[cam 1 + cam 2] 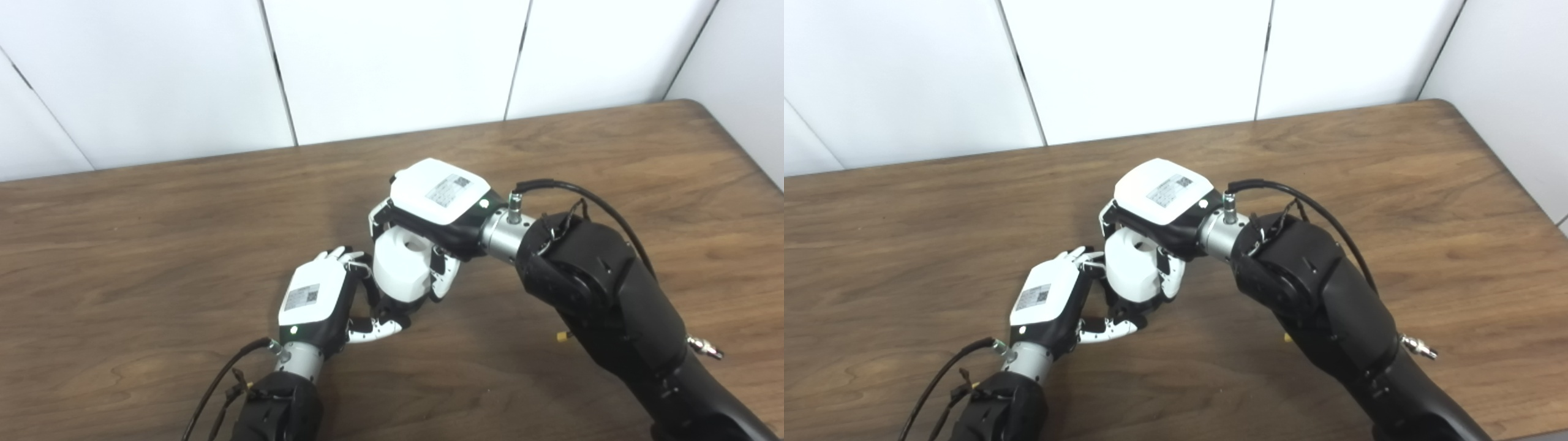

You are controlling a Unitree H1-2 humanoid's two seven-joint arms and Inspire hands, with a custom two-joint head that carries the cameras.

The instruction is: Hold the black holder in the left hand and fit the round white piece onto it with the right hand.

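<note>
The round white piece (401, 264) is a chunky cylinder with a hole in its top face. My right hand (438, 205) comes in from above and the right and is shut on it, fingers wrapped down both sides. Directly below and to the left, my left hand (321, 303) is curled around the black holder (392, 309), of which only a small dark part shows under the white piece. The white piece sits on top of the holder, between the two hands; whether it is fully seated is hidden. In the right eye view the white piece (1132, 264) appears the same.
The brown wooden table (153, 245) stretches out on all sides. White wall panels (392, 61) stand behind its far edge. The right forearm (612, 300) crosses the lower right of the table. Cables hang off both wrists.
</note>
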